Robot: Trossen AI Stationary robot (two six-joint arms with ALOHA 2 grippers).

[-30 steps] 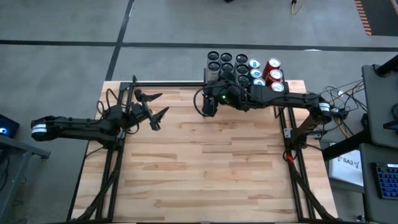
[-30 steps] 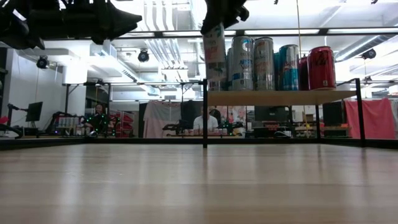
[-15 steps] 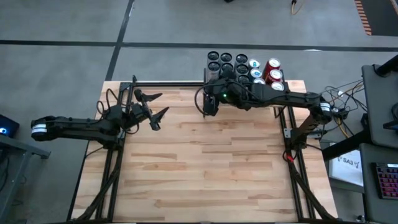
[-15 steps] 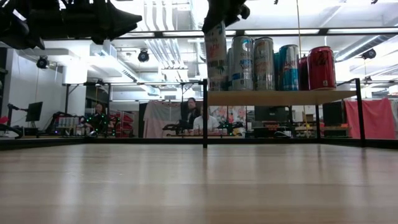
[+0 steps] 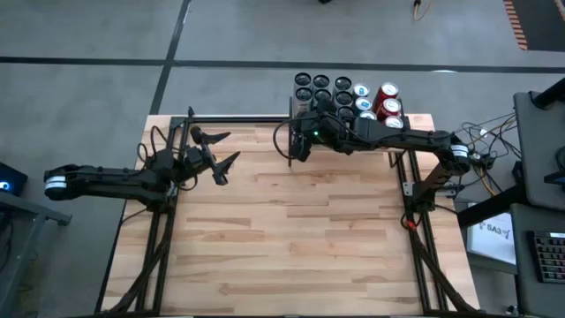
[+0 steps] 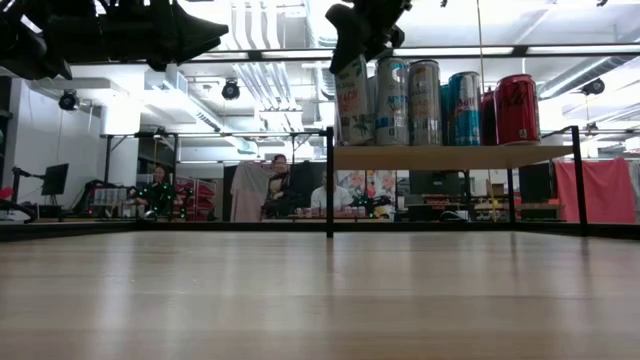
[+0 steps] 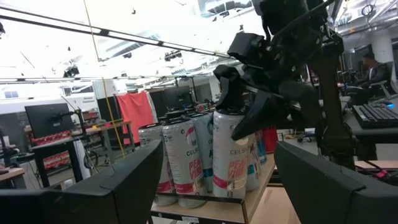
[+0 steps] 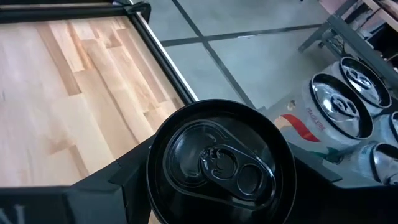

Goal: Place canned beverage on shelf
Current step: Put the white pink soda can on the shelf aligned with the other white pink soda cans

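- The right gripper (image 5: 301, 146) is clamped on the can (image 6: 352, 100), gripping it near the top, one finger on each side.
- The can is down at the shelf (image 6: 450, 157) at its left end, beside the black post (image 6: 329, 180), and its base looks about level with the board.
- Its long axis runs near upright with a slight tilt, lid up; the black lid (image 8: 217, 158) fills the right wrist view.
- The row of cans (image 6: 440, 100) already standing sits immediately to its right, so the free spot is the left front corner of the board.
- My read: the coming move is the right gripper opening to let go of the can without nudging its neighbours.
- The left gripper (image 5: 221, 152) waits well to the left over the table (image 5: 291, 238), fingers spread and empty; the right arm is plainly the nearer one.
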